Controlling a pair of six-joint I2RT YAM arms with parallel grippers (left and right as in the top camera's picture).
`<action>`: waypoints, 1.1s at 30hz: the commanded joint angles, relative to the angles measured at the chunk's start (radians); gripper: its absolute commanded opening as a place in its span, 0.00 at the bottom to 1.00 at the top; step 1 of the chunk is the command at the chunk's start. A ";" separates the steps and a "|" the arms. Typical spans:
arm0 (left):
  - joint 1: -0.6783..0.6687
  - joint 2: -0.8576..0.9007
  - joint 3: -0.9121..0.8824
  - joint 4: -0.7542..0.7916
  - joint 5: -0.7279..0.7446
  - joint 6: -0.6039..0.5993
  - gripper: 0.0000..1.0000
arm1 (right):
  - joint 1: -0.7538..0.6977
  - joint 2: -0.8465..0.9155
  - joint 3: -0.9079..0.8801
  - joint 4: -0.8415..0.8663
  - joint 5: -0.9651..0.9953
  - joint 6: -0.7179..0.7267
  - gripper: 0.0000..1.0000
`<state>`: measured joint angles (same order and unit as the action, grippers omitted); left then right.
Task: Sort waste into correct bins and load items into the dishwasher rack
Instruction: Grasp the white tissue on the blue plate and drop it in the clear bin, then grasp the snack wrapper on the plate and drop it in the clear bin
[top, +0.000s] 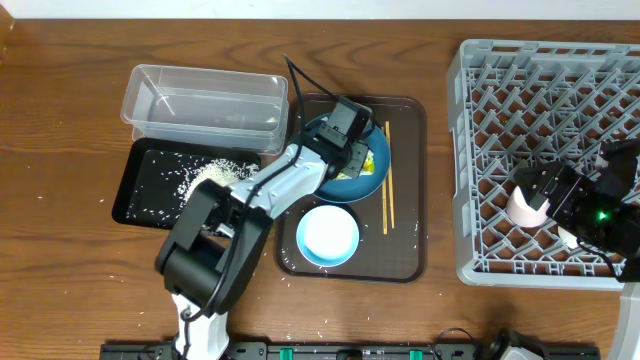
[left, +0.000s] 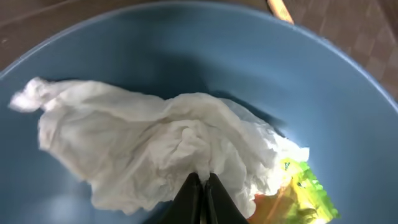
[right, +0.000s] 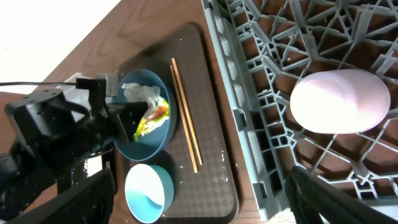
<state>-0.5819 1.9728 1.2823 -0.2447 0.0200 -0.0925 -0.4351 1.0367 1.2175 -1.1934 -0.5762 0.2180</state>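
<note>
At the near edge of the brown serving tray (top: 408, 255), a light blue-white bowl (top: 327, 234) sits upright, apart from both arms. Just beyond it on the same tray, the left gripper (left: 200, 185) reaches down into the blue plate (left: 311, 93), its jaws pinched together on a fold of the crumpled white tissue (left: 143, 146), which spreads across the plate away from the fingertips. The yellow-green snack wrapper (left: 300, 194) lies against the tissue's edge, just beside the clamped jaws and not in their grip. A pair of wooden chopsticks (top: 387, 180) lies lengthwise on the tray along the plate's right side, touching neither gripper. Off the tray's left edge, the black tray (top: 132, 190) holds scattered white rice grains (top: 205, 178), and the clear plastic tub (top: 205, 105) stands behind it toward the table's far edge. At the table's right edge, the right gripper (right: 202, 186) hangs over the grey dishwasher rack (top: 480, 150) with jaws spread wide and holding nothing. A pink cup (right: 341, 101) rests on the rack's lattice just beyond the fingertips, off towards one finger.
</note>
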 joint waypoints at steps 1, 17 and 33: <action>0.009 -0.135 0.005 -0.020 -0.002 0.005 0.06 | 0.006 -0.003 0.011 -0.004 -0.003 -0.018 0.86; 0.266 -0.296 -0.002 -0.095 -0.195 0.059 0.15 | 0.006 -0.003 0.011 -0.004 -0.004 -0.017 0.86; 0.076 -0.279 -0.024 -0.250 0.196 0.145 0.68 | 0.006 -0.003 0.011 -0.011 -0.003 -0.018 0.86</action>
<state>-0.4500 1.6501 1.2827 -0.4740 0.1593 -0.0463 -0.4351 1.0367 1.2175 -1.2034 -0.5762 0.2176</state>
